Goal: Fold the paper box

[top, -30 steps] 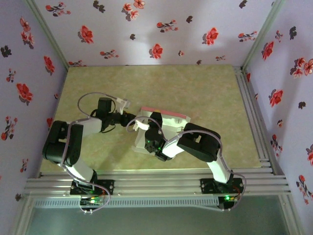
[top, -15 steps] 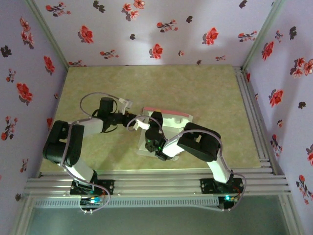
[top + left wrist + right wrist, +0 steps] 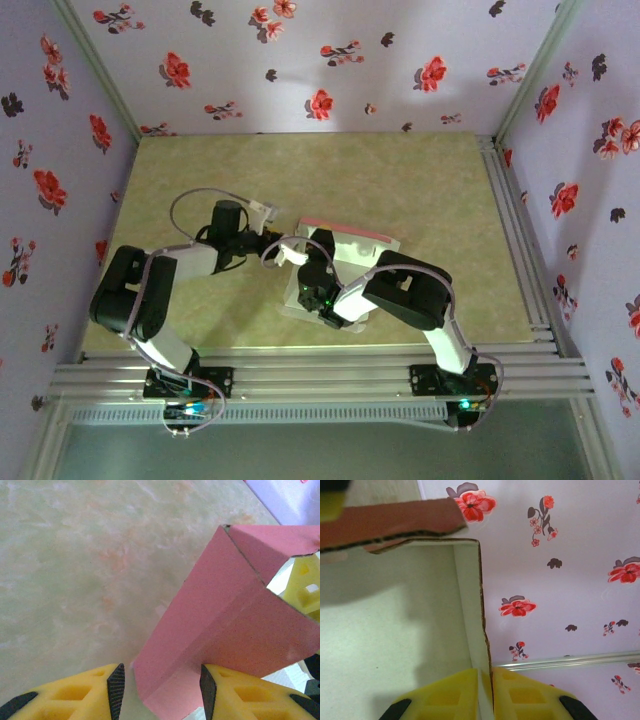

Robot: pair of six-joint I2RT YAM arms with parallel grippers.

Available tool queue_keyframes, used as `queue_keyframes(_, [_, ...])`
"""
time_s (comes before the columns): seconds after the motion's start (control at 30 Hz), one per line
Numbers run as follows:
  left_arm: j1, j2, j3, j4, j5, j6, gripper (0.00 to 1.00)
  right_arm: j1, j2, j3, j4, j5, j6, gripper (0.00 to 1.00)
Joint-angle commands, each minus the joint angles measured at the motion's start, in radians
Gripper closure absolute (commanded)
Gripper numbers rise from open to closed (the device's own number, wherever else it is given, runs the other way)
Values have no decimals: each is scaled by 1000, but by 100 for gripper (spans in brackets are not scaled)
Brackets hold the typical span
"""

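Roughly at the middle of the marbled green-beige tabletop (image 3: 420, 190) stands the paper box (image 3: 358, 247), a half-formed shell of thin card with its salmon pink face turned outward and its pale grey-white face lining the inside. In the top view a pink strip runs along its far rim and the pale panels spread beneath the two wrists that meet over it. From the left wrist, the pink card shows a matt, slightly grainy surface creased into sharp flat panels that meet at a raised corner, the cut edges showing brown. The left gripper (image 3: 161, 692) has its yellow latticed fingers (image 3: 90, 695) with black pads standing apart astride the lower corner of that pink panel, one pad against the card and the other just clear of it. The right gripper (image 3: 489, 690) is pinched closed on the thin upright wall of the box, one yellow finger inside against the pale face and the other outside. Behind that wall rises the lilac backdrop (image 3: 580, 540) printed with red flowers.
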Motion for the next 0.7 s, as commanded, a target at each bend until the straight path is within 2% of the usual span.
queue_keyframes(0.0, [-34,23,-10,1,13,42,54,-9,-35,-12,-28,-1,58,84])
queue_keyframes(0.4, [-57,21,-21,-30,23,93,57,-26,-119,-32,-189,-15,180,84])
queue_keyframes(0.67, [-81,50,-19,57,23,37,56,-29,-130,-33,-233,-17,214,84])
